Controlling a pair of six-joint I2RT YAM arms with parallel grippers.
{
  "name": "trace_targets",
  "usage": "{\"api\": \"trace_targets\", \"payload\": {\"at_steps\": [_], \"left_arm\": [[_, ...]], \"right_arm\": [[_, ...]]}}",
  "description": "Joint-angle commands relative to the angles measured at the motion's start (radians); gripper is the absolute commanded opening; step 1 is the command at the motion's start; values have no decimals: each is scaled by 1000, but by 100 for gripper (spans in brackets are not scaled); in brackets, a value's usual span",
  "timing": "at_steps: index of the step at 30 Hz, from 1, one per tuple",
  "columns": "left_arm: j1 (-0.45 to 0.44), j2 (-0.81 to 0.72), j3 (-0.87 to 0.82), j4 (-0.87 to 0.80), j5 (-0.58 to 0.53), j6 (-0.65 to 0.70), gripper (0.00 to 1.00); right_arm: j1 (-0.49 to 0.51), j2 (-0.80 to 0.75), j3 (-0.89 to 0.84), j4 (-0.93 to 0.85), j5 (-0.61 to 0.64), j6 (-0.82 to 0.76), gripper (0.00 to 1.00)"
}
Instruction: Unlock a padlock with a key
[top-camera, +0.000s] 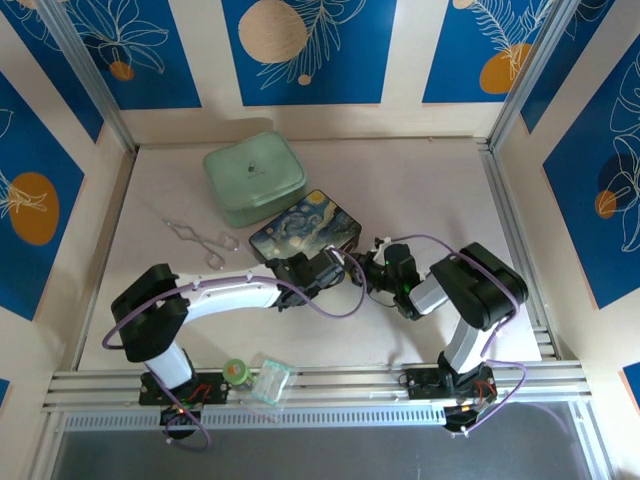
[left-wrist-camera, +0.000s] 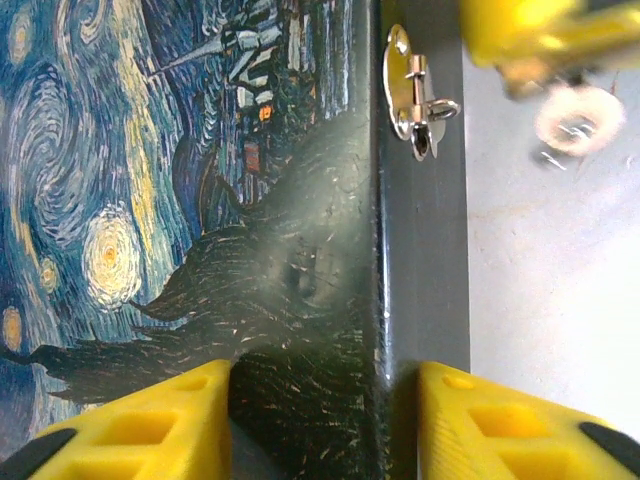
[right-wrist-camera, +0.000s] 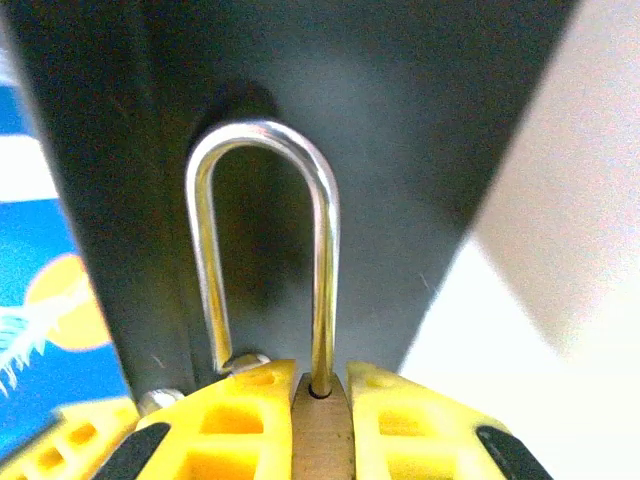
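closer in, right tool (right-wrist-camera: 322, 388) pinches padlock (right-wrist-camera: 322, 440), shackle (right-wrist-camera: 262, 135) seemingly loose.

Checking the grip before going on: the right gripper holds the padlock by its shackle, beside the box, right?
No. The right gripper holds the padlock by its brass body, not its shackle; the shackle stands free past the fingers, beside the box. The right wrist view shows it.

A mint-green lidded tin (top-camera: 254, 176) sits upper centre on the pale table (top-camera: 430, 190). Just below and right of it is a Starry-Night-patterned box (top-camera: 300, 225), with a silver clasp (left-wrist-camera: 412, 95) on its dark side. Wire tongs (top-camera: 200, 238) lie left of the box. At lower left, a clear plastic box (top-camera: 270, 383) rests beside a small green-capped jar (top-camera: 236, 371).
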Motion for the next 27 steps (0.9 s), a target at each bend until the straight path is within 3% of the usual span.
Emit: {"api": "trace_targets", "payload": {"at_steps": [1, 6, 9, 12, 16, 20, 27], "left_arm": [[8, 39, -14, -216, 19, -46, 52], [17, 36, 2, -271, -8, -115, 77], [18, 49, 6, -286, -19, -153, 88], [23, 55, 13, -315, -74, -206, 91], [39, 16, -4, -269, -66, -227, 96], [50, 0, -5, -275, -97, -254, 100], [76, -76, -60, -241, -123, -302, 100]], "right_arm": [[-32, -55, 12, -384, -135, -110, 0], [-79, -146, 126, -941, -171, -360, 0], [-115, -116, 179, -1114, -216, -468, 0], [-136, -102, 221, -1266, -190, -547, 0], [-136, -112, 303, -1495, -90, -636, 3], [-135, -157, 345, -1611, -5, -683, 7], [-86, -111, 453, -1731, 86, -696, 22]]}}
